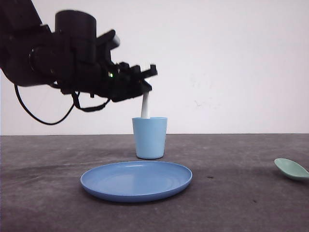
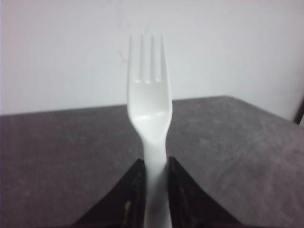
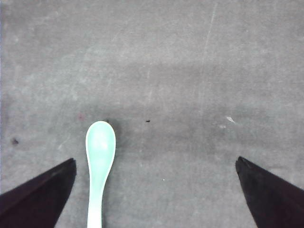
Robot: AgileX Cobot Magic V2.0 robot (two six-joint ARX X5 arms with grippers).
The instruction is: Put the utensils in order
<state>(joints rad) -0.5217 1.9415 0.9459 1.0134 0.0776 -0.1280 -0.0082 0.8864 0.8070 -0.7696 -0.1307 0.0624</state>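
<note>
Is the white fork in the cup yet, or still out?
Partly in. The small white plastic fork, clamped in the left gripper, has its lower end below the rim of the light blue cup; not yet released.

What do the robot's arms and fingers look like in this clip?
The left arm is matte black and bulky, with a cylindrical housing on top, a looping black cable underneath and a small green light near the left gripper. The fingers are black and wedge-shaped. The right gripper's fingers are black and pointed too.
</note>
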